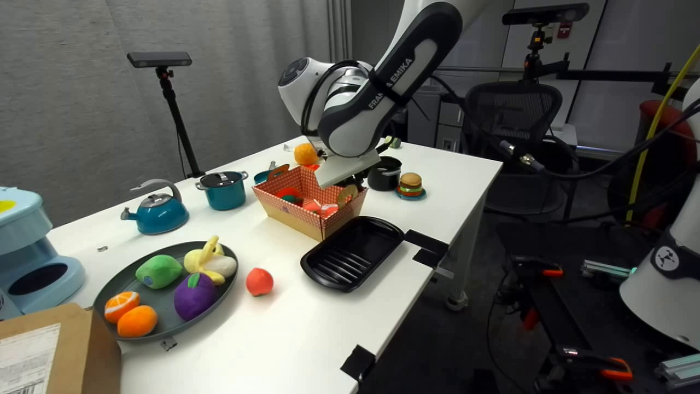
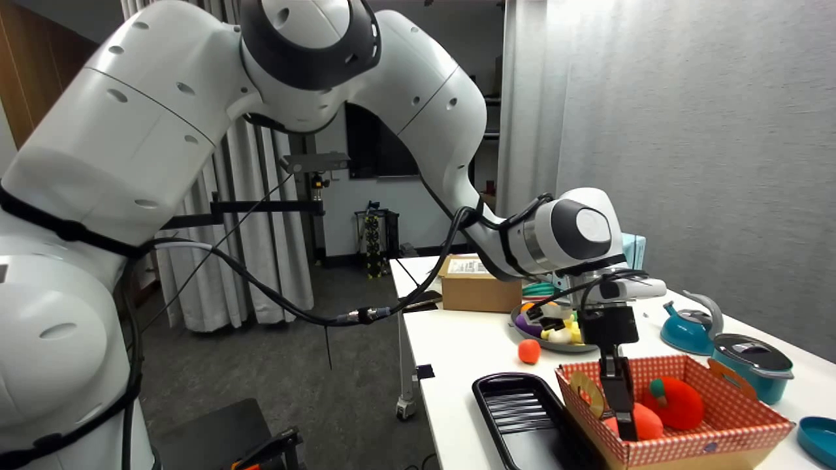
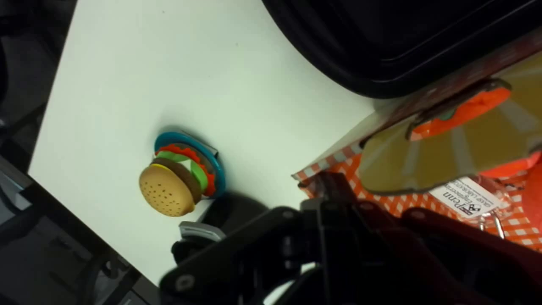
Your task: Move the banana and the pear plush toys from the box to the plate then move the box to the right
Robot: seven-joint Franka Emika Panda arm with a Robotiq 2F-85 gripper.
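Note:
The banana (image 1: 207, 255), yellow with a peeled look, and the green pear (image 1: 159, 271) both lie on the dark grey plate (image 1: 175, 323), among orange, purple and pale plush toys. Red-checked inside and low-walled, the box (image 1: 292, 212) (image 2: 744, 421) stands past the black tray. It holds a red plush with a green stem (image 2: 677, 403) and other reddish pieces. My gripper (image 2: 626, 432) points down at a corner of the box, beside its cardboard handle (image 3: 406, 169). In the wrist view the gripper (image 3: 332, 184) is shut, fingertips just inside that corner; whether they pinch the wall cannot be seen.
The black tray (image 1: 350, 254) sits along one handled end of the box. A toy burger (image 3: 169, 190) and a black pot (image 1: 385, 175) are near the gripper's end. Beyond stand a teal pot (image 1: 223, 191) and kettle (image 1: 162, 213). A red plush (image 1: 259, 282) lies near the plate.

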